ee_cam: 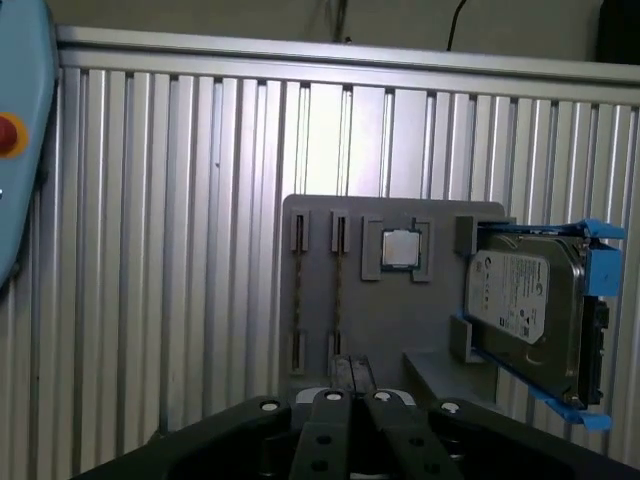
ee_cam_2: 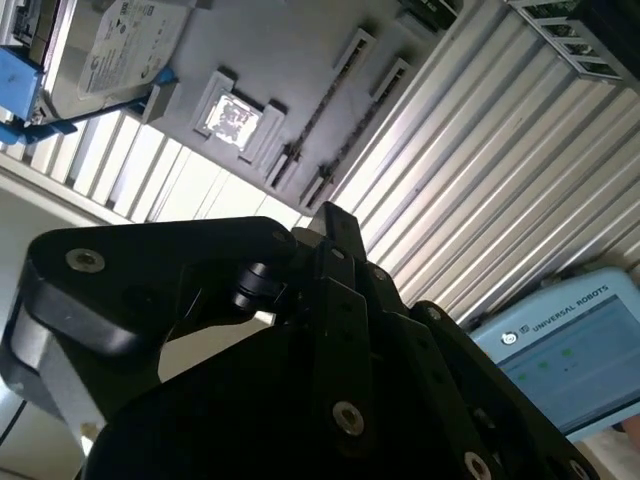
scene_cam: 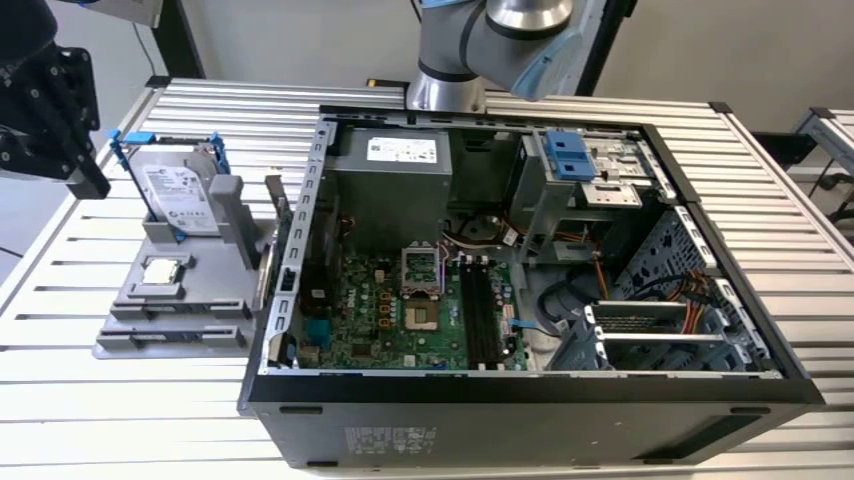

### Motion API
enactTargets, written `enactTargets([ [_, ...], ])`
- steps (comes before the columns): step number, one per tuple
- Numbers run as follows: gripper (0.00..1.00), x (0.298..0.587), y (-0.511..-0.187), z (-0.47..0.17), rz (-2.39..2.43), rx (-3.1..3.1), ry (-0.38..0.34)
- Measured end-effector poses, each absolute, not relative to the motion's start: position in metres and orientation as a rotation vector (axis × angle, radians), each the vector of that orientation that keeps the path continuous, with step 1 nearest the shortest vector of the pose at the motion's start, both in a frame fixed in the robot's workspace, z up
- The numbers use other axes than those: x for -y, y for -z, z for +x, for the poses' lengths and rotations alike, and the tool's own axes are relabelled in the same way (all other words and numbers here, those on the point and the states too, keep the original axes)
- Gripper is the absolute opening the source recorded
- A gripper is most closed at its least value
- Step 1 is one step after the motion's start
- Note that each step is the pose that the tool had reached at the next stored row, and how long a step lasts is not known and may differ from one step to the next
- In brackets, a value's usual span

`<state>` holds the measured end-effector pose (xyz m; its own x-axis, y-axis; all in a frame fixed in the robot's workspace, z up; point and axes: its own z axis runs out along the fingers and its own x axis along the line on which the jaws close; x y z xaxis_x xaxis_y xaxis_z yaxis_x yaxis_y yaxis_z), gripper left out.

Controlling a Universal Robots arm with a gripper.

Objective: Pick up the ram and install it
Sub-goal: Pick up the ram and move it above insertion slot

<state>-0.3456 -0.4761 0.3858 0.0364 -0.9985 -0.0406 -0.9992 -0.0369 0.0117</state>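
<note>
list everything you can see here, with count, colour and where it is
case: one, black, open, on the table
motherboard: one, green, inside the case
holder: one, grey, on the table at the case's exterior-view left
hard drive: one, silver in a blue bracket, upright in the holder
processor: one, silver, flat in the holder
ram: at least one, dark, edge-on in the holder's slots
table: one, silver, slatted
pendant: one, pale blue, lit screen, by the table
arm: one, silver and pale blue, behind the case
gripper: one, black, shut and empty, near the holder
</note>
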Motion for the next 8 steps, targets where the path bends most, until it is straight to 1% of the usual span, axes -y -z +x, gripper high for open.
enactTargets([
  [2, 0.00, 0.4761, -0.3859, -0.3456, -2.247, -2.166, -0.058],
  [3, 1.00, 0.4761, -0.3859, -0.3457, -2.247, -2.166, -0.058],
  [8, 1.00, 0.4761, -0.3858, -0.3457, -2.246, -2.165, -0.057],
])
